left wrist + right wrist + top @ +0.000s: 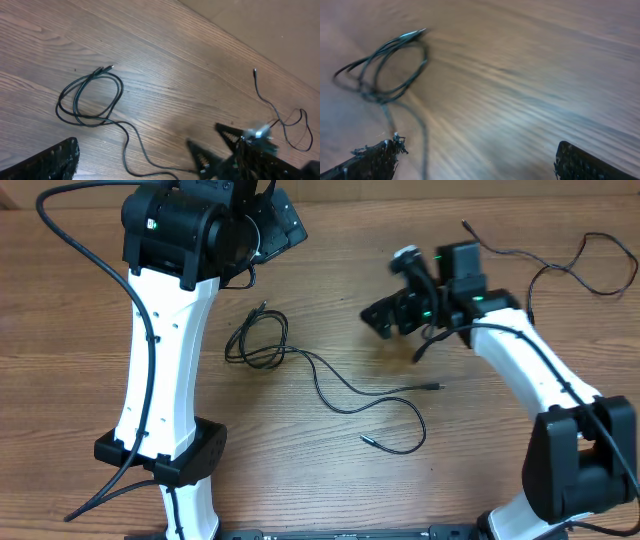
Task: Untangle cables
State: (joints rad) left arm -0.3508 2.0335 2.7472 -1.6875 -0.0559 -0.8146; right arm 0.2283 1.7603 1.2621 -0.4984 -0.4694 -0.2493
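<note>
**Left gripper** [280, 225]: sits near the far edge of the table [300, 490], above the surface. The left wrist view shows both fingers, at the lower left and lower right corners of the frame. The jaws are spread and hold nothing.

**Right gripper** [388, 315]: sits right of centre, with its fingers pointing toward the left arm. The right wrist view is blurred. It shows both fingers at opposite lower corners with bare wood between them. The jaws are spread wide and empty.

**Tangle** [255, 340]: thin black cords lie flat on the table between the two grippers, nearer the left arm. Several loops overlap.
- The far plug [262, 307] lies at the far side of the loops.
- Two tails run from the loops toward the right.
- One tail ends in the centre plug [432, 387].
- The other tail curls back to the front plug [366, 438].
- Neither gripper touches the tangle.

**Second cable** [600, 275]: lies at the far right corner of the table, behind the right arm and well apart from the tangle. Its free end [464, 224] lies beside the right gripper's wrist.
</note>
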